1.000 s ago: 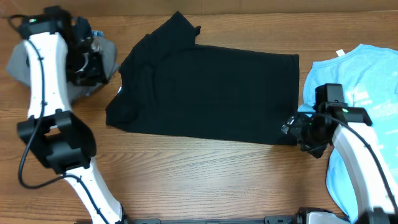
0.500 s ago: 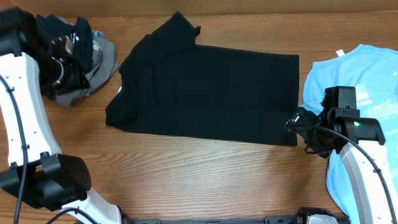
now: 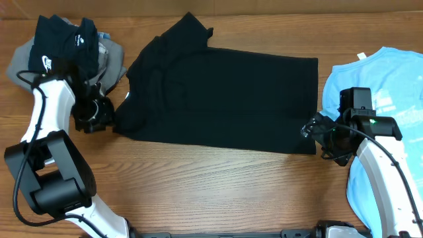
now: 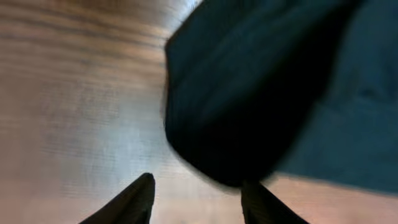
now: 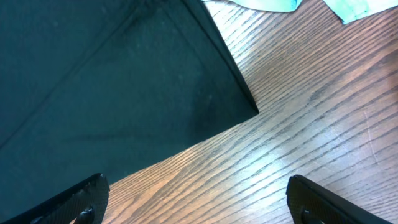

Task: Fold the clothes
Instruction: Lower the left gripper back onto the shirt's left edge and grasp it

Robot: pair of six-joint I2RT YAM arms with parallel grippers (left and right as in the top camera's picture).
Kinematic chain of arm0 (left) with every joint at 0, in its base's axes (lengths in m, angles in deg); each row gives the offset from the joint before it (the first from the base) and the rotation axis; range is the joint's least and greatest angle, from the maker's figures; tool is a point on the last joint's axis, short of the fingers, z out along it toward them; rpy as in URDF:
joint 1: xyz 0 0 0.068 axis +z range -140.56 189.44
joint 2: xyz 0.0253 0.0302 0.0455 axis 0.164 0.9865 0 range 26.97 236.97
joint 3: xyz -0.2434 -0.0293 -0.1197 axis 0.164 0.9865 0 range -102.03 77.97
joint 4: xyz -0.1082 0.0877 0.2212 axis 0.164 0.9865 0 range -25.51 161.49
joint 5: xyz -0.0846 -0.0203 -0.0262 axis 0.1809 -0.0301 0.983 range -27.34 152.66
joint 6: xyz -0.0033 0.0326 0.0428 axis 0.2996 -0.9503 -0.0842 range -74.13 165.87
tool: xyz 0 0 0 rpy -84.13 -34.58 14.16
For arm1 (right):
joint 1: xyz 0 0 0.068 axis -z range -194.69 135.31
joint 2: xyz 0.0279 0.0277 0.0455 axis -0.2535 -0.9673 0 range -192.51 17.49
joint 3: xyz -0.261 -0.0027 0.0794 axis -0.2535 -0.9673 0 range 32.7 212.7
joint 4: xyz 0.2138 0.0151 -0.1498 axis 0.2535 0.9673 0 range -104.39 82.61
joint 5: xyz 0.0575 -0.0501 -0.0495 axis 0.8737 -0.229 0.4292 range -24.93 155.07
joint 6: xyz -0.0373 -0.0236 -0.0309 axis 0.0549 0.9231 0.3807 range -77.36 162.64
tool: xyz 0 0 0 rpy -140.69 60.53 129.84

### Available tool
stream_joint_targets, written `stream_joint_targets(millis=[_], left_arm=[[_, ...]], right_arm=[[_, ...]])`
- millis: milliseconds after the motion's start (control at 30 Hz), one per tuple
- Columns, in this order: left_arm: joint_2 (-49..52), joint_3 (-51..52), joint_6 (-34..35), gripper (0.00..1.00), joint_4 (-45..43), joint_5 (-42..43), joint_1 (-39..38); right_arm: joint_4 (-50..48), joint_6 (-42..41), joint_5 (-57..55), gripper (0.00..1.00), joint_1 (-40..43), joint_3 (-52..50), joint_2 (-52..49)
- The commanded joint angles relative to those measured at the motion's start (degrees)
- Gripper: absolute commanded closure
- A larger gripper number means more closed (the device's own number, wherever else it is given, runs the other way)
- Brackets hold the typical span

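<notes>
The clothes, a plain black T-shirt, lie spread flat across the middle of the table, one sleeve pointing to the far edge. My left gripper is low at the shirt's left edge. In the blurred left wrist view it is open, bare wood between its fingers and a rounded fold of black cloth just ahead. My right gripper sits at the shirt's lower right corner. From the right wrist it is wide open over bare wood, with the shirt corner just ahead.
A pile at the far left holds a small black garment with a white swoosh on a grey garment. A light blue T-shirt lies along the right edge, its hem close to my right gripper.
My left arm has swung from the pile at the far left down to the black shirt's left edge. My right gripper has stayed by the lower right corner, its jaws a little wider.
</notes>
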Motion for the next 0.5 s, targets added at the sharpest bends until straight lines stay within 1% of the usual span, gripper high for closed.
stream_joint_targets(millis=[0, 100, 200, 267, 400, 467], left_arm=[[-0.5, 4.4, 0.3, 0.51, -3.8, 0.5, -0.9], [-0.5, 6.6, -1.0, 0.56, -5.2, 3.0, -0.9], [-0.5, 6.7, -1.2, 0.6, -5.2, 3.0, -0.9], [-1.3, 6.5, -1.2, 0.64, -5.1, 3.0, -0.8], [-5.3, 6.4, -1.2, 0.62, -5.0, 2.5, -0.7], [-8.1, 6.3, -1.2, 0.6, -5.1, 2.4, -0.8]], right_arm=[[-0.4, -0.2, -0.5, 0.05, 0.5, 1.0, -0.5], [-0.5, -0.2, -0.5, 0.05, 0.5, 1.0, -0.6], [-0.6, -0.2, -0.5, 0.05, 0.5, 1.0, -0.6], [-0.7, -0.2, -0.5, 0.05, 0.5, 1.0, -0.6], [-0.7, -0.2, -0.5, 0.05, 0.5, 1.0, -0.6], [-0.7, -0.2, -0.5, 0.05, 0.5, 1.0, -0.6]])
